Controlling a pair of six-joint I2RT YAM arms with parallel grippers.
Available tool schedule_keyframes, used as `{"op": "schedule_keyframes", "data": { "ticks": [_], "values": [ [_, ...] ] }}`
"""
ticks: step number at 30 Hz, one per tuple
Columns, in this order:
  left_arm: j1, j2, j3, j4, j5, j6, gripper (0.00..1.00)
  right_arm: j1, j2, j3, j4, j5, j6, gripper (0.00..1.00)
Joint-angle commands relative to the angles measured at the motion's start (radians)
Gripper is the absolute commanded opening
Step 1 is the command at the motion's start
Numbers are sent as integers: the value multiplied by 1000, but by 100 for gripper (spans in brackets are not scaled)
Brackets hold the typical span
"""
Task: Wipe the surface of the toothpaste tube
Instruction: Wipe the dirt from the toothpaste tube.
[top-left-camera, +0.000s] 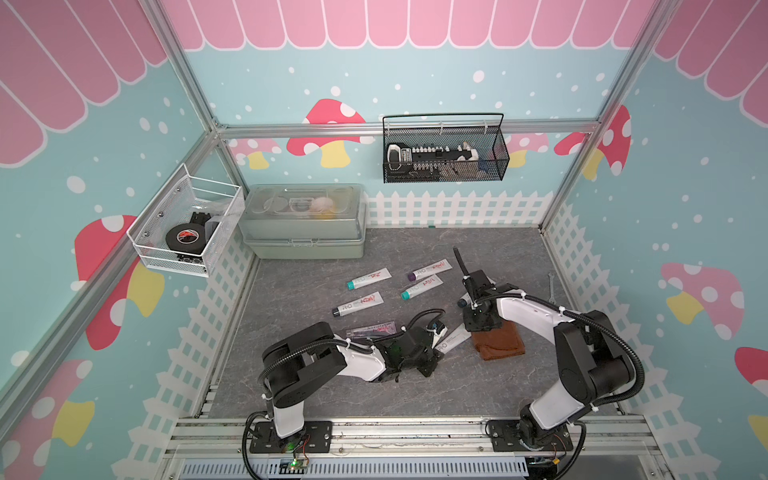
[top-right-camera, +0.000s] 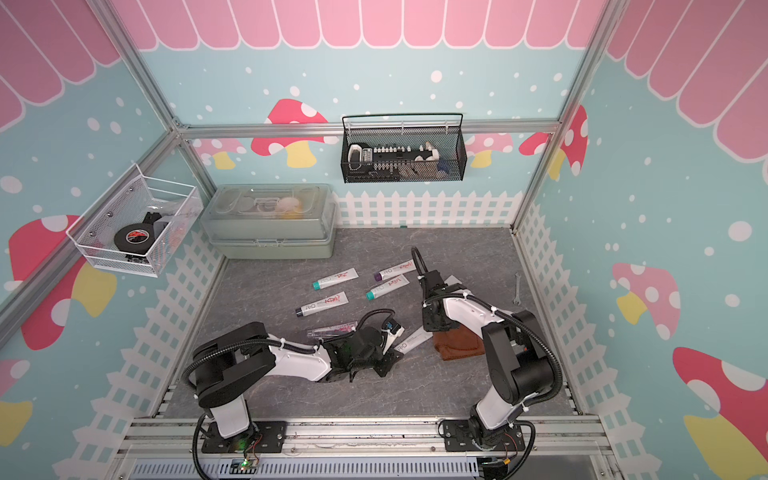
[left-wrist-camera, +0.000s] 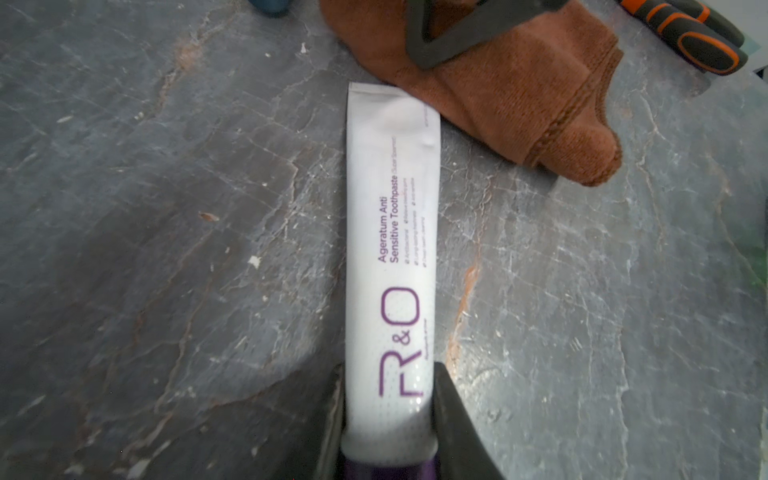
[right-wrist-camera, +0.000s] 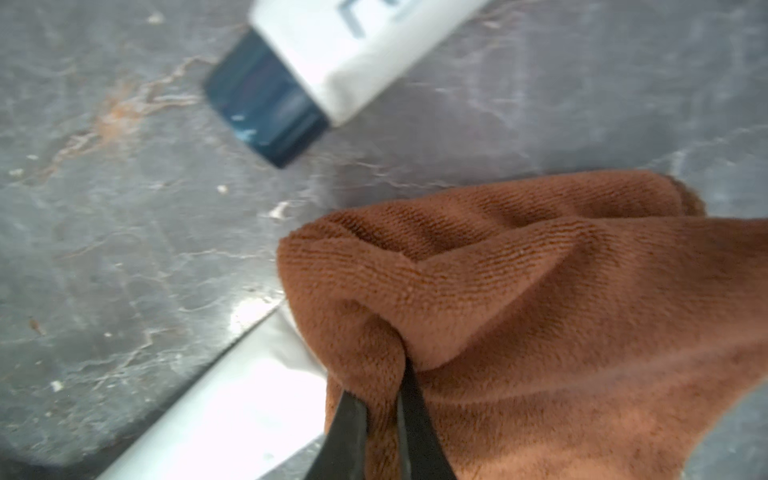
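On my left, the left pincer (left-wrist-camera: 388, 390) is closed narrow around the toothpaste tube (left-wrist-camera: 390, 199), gripping it just above the purple cap. The tube lies flat on the grey surface (left-wrist-camera: 166, 208) between the two arms, label up, its crimped end pointing toward the brown cloth (left-wrist-camera: 519, 95). The cloth's edge touches that end. Further right, the right pincer (right-wrist-camera: 380, 390) pinches a fold of the cloth, jaws nearly together. Behind them I see other tubes (top-left-camera: 369, 278) scattered, and a wrench (top-left-camera: 552, 286) near the right wall.
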Motion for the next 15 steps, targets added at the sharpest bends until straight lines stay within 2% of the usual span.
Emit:
{"op": "schedule_keyframes", "data": {
  "ticks": [1,5,8,15],
  "values": [
    [9,-10,-26,-70,-30,-20,17,-4,-91,-15,-33,-92,-18,10],
    [9,-4,-22,-72,-29,-20,17,9,-172,-17,-29,-245,-17,10],
    [9,0,-18,-72,-28,-19,17,26,-192,-24,-16,-312,-12,10],
    [9,8,-11,-80,-30,-17,16,99,-64,-62,52,-331,7,10]
  ]
}}
